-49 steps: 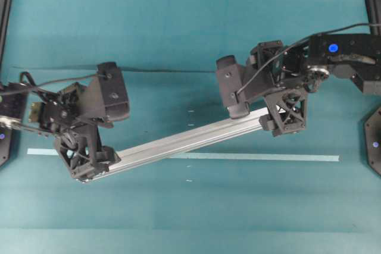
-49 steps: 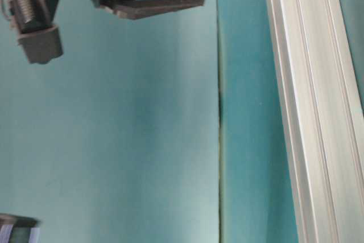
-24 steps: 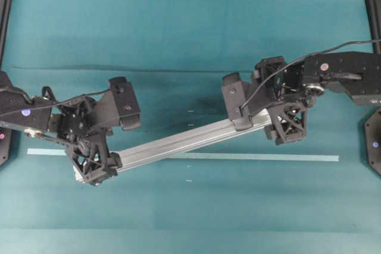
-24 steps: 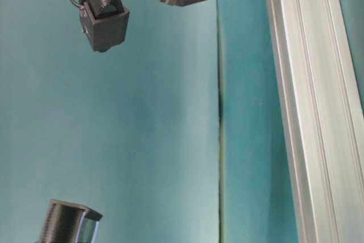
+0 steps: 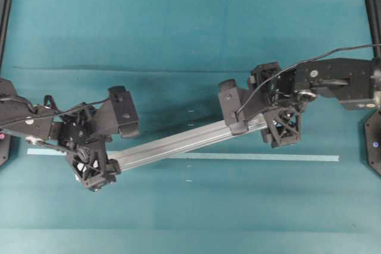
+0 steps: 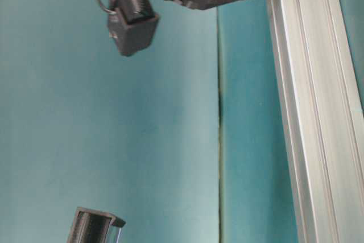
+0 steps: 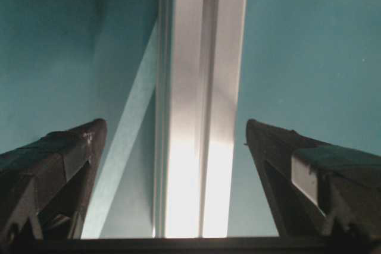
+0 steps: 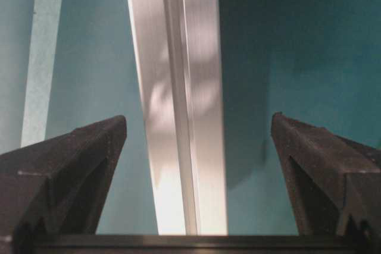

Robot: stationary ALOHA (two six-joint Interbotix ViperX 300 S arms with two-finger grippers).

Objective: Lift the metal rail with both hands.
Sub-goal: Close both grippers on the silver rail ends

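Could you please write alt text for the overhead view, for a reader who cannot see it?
A long silver metal rail lies diagonally on a teal table, with the open left gripper over its lower-left end and the open right gripper over its upper-right end. A thin pale tape strip runs level beneath it.

Grooved silver metal rail, diagonal on table

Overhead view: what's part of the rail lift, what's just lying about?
In the job:
- metal rail
- left gripper, jaws open astride the rail's end
- right gripper, same at the other end

Lying about:
- pale tape strip on the teal table
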